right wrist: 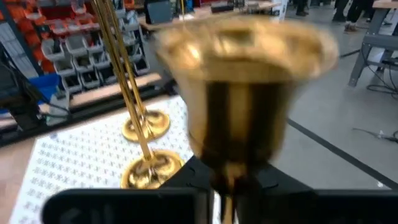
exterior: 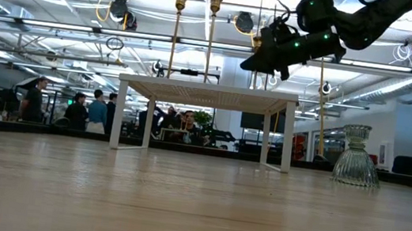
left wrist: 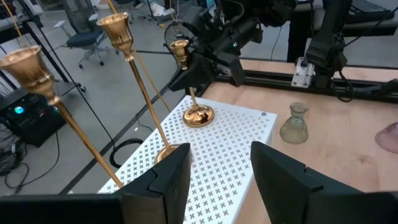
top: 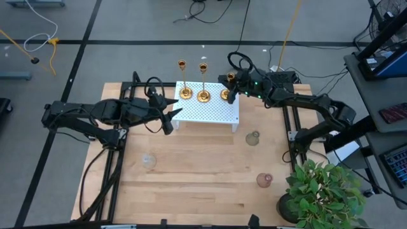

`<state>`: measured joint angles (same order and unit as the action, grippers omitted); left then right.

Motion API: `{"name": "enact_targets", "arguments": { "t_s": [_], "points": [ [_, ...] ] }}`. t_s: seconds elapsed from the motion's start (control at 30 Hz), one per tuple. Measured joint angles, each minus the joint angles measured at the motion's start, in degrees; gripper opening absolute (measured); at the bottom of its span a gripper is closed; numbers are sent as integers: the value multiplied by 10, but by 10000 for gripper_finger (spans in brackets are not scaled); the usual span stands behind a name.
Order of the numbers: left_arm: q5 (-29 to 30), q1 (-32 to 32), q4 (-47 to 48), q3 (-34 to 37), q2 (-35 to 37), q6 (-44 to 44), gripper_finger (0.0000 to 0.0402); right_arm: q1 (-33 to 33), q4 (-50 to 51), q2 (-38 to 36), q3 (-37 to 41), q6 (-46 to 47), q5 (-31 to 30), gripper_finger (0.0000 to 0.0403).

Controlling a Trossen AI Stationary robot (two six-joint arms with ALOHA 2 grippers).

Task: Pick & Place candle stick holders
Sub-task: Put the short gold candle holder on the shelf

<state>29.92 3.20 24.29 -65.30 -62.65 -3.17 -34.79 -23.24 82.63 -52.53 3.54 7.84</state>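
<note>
Three gold candlesticks stand along the far edge of a small white perforated stand [top: 206,113]: the left one [top: 184,91], the middle one [top: 203,95] and the right one [top: 225,94]. My right gripper [top: 231,88] is shut on the right one, whose cup fills the right wrist view [right wrist: 249,93]. My left gripper [top: 172,116] is open and empty at the stand's left edge, and its fingers [left wrist: 168,180] stand wide apart in front of the two nearer stems. My right gripper pinches the right candlestick's thin stem [right wrist: 225,182] just under the cup between its two fingers. It comes from the table's right side, slanting down, with the fingers across the stem. The candlestick leans a little, and its round base [left wrist: 198,116] is on the stand's top.
Two clear glass holders [top: 253,138] [top: 148,160] and a pinkish one [top: 264,180] stand on the wooden table. A potted plant [top: 324,194] is at the near right corner. People show in the room beyond the table [exterior: 95,109].
</note>
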Motion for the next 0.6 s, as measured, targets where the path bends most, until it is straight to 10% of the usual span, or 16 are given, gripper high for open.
{"name": "enact_targets", "arguments": {
  "t_s": [0.6],
  "points": [
    [-45,37,108,0,2,-19,172,0,199,-120,1,-34,42,188]
  ]
}}
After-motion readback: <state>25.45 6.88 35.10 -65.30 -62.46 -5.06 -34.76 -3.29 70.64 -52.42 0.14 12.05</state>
